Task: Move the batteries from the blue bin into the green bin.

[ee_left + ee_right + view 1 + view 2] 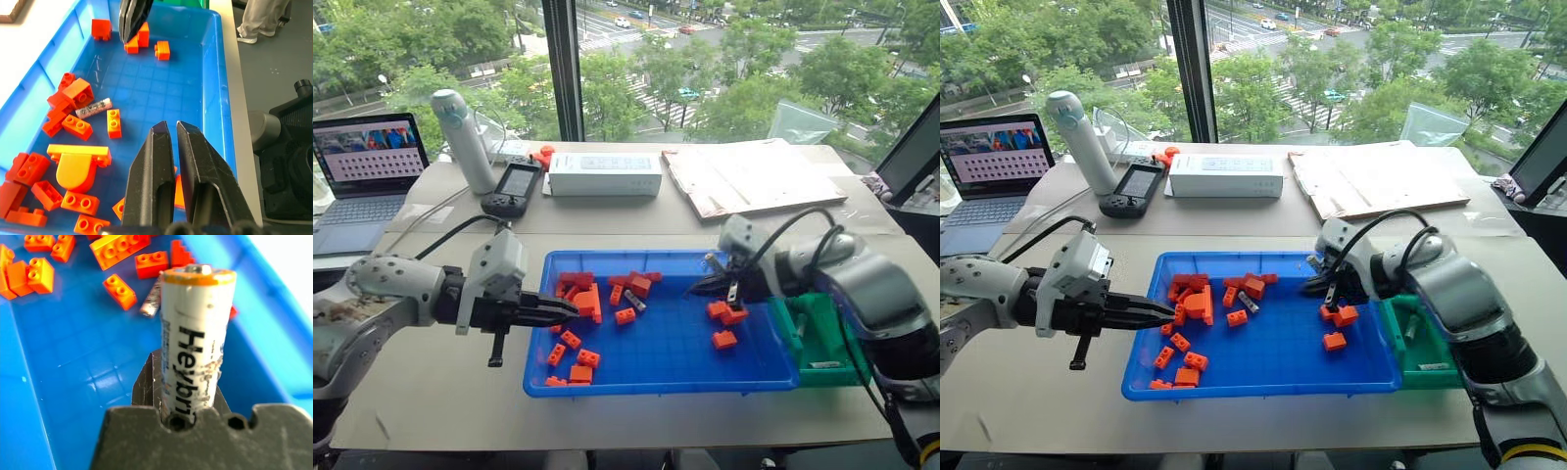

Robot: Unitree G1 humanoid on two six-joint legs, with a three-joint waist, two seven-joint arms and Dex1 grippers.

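Blue bin (666,367) walls are close, so we fear our right gripper (188,396), pinching a battery (193,338), might drop it before the green bin (822,362).

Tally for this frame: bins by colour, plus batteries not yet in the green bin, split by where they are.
Blue bin: 1
Green bin: 1
Battery lying in the blue bin: 1
Battery held in the right gripper: 1
Total: 4
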